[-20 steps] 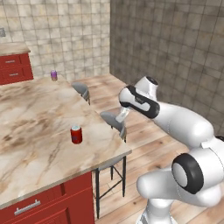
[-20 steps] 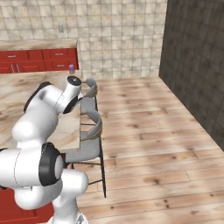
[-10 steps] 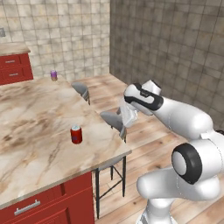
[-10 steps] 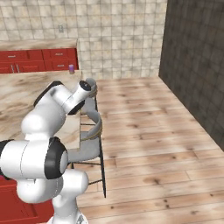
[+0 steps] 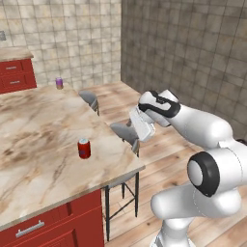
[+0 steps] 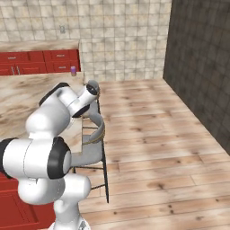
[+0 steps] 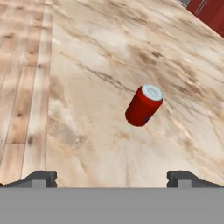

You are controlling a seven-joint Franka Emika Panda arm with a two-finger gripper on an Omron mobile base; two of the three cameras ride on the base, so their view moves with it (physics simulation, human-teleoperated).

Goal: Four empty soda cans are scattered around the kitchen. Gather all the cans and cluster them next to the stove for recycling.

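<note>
The hand (image 7: 112,178) is held wide open, empty, off the desk (image 5: 38,140) edge. 1 red can (image 5: 84,148) stands upright mid-desk; 1 purple can (image 5: 59,83) is seen at the far end.

Soda can (image 5: 84,148) upright on countertop (image 5: 34,135)

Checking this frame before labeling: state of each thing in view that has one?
Red can: upright on the counter, free, near the front edge.
Purple can: upright at the counter's far end, free.
Gripper: open, empty, off the counter, aimed at the red can.
Stools: two, tucked against the counter's edge.
Drawers: shut.
</note>
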